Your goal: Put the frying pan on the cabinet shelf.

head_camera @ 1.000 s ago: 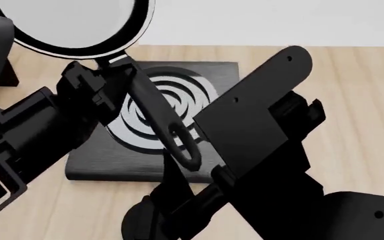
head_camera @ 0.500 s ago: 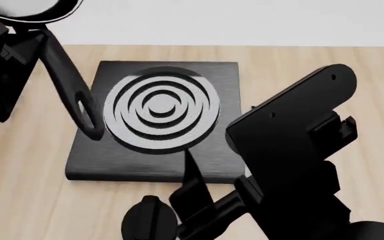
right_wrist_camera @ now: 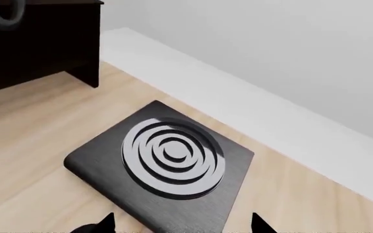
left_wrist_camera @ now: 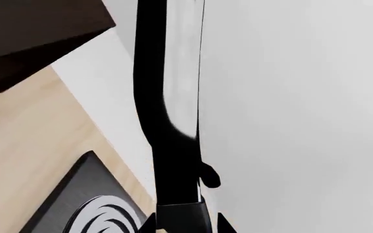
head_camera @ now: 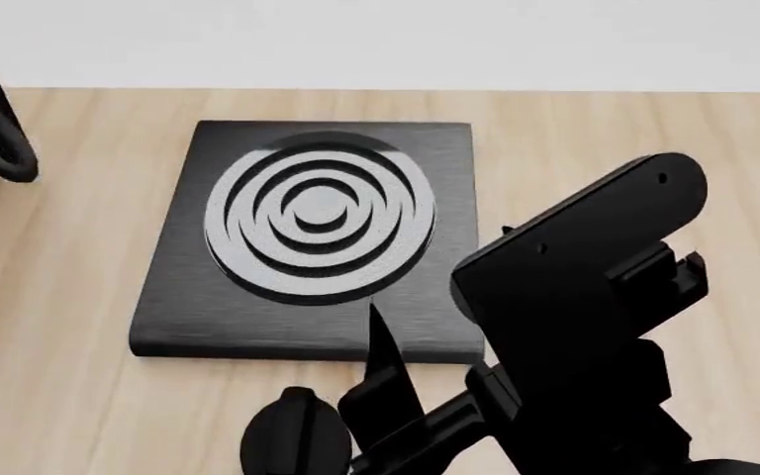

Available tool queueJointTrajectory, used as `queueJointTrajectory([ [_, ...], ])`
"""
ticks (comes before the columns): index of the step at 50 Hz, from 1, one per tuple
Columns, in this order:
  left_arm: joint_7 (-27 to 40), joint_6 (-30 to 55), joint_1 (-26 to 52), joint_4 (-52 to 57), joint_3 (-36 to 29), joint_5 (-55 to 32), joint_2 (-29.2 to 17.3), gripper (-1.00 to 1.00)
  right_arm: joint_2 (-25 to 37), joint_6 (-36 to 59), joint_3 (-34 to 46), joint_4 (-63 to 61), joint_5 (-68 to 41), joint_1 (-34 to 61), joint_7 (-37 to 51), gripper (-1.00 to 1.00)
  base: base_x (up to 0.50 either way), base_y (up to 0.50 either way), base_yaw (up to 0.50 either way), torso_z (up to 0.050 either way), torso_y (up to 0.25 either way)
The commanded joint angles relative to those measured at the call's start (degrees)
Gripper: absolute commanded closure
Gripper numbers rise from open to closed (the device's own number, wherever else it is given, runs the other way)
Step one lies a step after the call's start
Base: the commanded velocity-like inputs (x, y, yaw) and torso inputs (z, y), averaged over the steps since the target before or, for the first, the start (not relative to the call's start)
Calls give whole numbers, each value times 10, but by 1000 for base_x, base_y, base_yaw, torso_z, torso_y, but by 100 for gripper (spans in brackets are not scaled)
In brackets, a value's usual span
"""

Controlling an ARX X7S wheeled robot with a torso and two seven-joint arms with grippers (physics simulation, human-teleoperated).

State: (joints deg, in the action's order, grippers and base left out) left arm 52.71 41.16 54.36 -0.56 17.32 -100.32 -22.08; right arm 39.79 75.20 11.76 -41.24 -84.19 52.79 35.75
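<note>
Left end effector grips frying pan handle

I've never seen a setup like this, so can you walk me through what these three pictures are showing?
These are simulator renders of a two-armed wheeled robot. One camera sits on its head, looking down at a pale wooden countertop with a square black hob plate with silver rings. The big black shape is its right arm. The other cameras ride near each gripper. The left one shows a glossy black frying pan edge-on, apparently held, though the grip is hidden. The right one shows the plate and a dark brown wooden cabinet.
</note>
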Motion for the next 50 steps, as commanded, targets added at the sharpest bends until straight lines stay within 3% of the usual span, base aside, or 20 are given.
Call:
queueJointTrajectory([
  [1, -36, -88, 6, -11, 52, 6, 3, 100, -4, -16, 1, 11, 16, -8, -10, -100, 0, 0, 0, 0, 0],
  [16, -69, -189, -8, -74, 134, 13, 36, 100, -5, -22, 11, 10, 20, -14, -10, -100, 0, 0, 0, 1, 1],
  [34, -98, -239, -56, -87, 195, -3, 63, 100, -3, -29, 20, 7, 18, -24, -7, -100, 0, 0, 0, 1, 2],
  [35, -89, -242, -50, -85, 193, -1, 64, 100, -3, -29, 20, 7, 18, -23, -7, -100, 0, 0, 0, 0, 0],
  [36, -25, -273, -49, -75, 197, 23, 72, 100, -4, -29, 21, 7, 17, -22, -6, -100, 0, 0, 0, 0, 0],
  [37, -111, -224, -45, -161, 176, 36, 14, 100, -4, -30, 21, 7, 16, -22, -6, -100, 0, 0, 3, 0, 0],
  [38, -166, -216, -30, -200, 194, -14, 20, 100, -4, -29, 22, 7, 15, -21, -5, -100, 17, 0, 4, 0, 0],
  [39, -81, -267, -34, -157, 195, 25, 45, 100, -5, -29, 23, 8, 14, -20, -4, -100, 12, 5, 4, 0, 0],
  [41, -65, -254, -50, -121, 207, 1, 43, 100, -5, -28, 24, 8, 11, -18, -2, -100, 8, 6, 4, 0, 0],
  [50, -84, -235, -98, -107, 227, -20, 37, 100, -2, -36, 28, 7, 21, -26, -11, -100, 0, 5, 6, 0, 0],
])
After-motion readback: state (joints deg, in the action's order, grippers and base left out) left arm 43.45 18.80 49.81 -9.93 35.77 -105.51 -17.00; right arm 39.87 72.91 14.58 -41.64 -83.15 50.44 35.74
